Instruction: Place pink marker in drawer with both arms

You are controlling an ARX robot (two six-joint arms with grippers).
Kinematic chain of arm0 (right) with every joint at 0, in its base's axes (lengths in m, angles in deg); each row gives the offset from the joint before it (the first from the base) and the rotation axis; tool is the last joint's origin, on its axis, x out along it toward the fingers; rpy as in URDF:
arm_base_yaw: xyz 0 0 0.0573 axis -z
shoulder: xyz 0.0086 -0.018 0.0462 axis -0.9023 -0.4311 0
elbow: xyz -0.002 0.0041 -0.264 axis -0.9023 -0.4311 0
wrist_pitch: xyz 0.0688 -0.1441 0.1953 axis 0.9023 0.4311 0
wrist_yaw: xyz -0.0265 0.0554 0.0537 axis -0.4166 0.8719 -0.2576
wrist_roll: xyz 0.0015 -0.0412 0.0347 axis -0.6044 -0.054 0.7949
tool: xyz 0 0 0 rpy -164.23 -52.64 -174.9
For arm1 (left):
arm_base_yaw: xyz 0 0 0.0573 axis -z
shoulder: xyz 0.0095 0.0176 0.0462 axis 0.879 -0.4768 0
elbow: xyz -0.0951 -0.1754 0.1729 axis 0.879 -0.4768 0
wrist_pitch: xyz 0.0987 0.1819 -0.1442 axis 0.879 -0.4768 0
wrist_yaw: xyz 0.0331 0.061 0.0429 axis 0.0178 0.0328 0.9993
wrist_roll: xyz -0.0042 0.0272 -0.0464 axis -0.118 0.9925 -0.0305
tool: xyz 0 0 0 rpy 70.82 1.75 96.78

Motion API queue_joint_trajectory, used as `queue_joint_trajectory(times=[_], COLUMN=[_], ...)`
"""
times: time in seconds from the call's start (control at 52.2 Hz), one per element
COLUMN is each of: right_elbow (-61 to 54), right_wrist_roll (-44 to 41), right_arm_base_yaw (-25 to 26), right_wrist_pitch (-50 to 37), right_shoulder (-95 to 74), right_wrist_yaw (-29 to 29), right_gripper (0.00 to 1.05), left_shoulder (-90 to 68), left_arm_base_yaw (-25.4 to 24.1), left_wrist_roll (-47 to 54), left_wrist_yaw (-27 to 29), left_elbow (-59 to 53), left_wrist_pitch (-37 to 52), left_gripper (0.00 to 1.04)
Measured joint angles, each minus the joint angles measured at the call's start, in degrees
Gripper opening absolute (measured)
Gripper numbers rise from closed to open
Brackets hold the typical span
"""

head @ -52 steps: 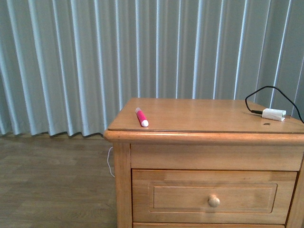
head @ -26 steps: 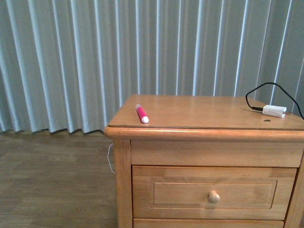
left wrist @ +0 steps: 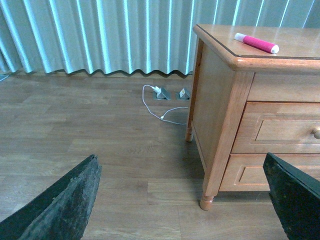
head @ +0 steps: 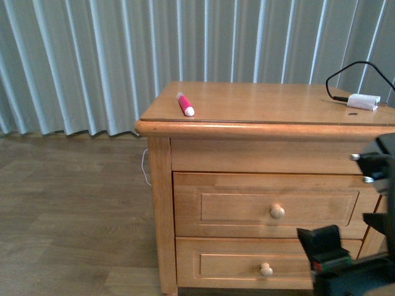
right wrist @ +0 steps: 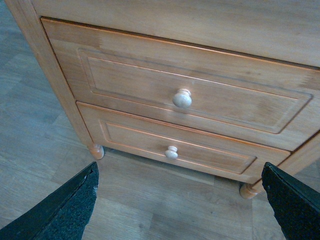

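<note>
The pink marker (head: pixel 185 104) lies near the front left corner of the nightstand top, white cap toward the front; the left wrist view also shows the marker (left wrist: pixel 256 43). The upper drawer (head: pixel 247 206) is shut, with its round knob (head: pixel 277 211) at centre. My right gripper (right wrist: pixel 179 165) is open and empty, low in front of the drawer (right wrist: pixel 125 75) and apart from its knob (right wrist: pixel 182 98). Part of the right arm (head: pixel 345 262) shows at the lower right. My left gripper (left wrist: pixel 180 157) is open and empty over the floor, left of the nightstand and below the marker.
A white adapter (head: pixel 362 102) with a black cable sits at the top's back right. The lower drawer (head: pixel 228 265) is shut below the upper one. A white cord (left wrist: pixel 160 107) lies on the wood floor by the curtain (head: pixel 92 61).
The front view has shifted, so the nightstand top sits higher and both drawers show. The right arm has come into view at the lower right. The marker has not moved on the top.
</note>
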Motion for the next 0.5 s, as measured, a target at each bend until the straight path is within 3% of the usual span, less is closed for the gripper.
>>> queue_joint_trajectory(times=[0.498], right_elbow=[24.13], right_wrist_roll=[7.43], right_arm_base_yaw=[-2.64], right_wrist_pitch=[1.33], right_shoulder=[-26.84], right_wrist_yaw=[-10.69], right_gripper=[0.96], left_shoulder=[0.0], left_arm_base_yaw=[0.0], left_wrist_roll=[0.0], left_wrist_yaw=[0.0], left_elbow=[0.0], left_wrist_pitch=[0.0], left_gripper=[0.98])
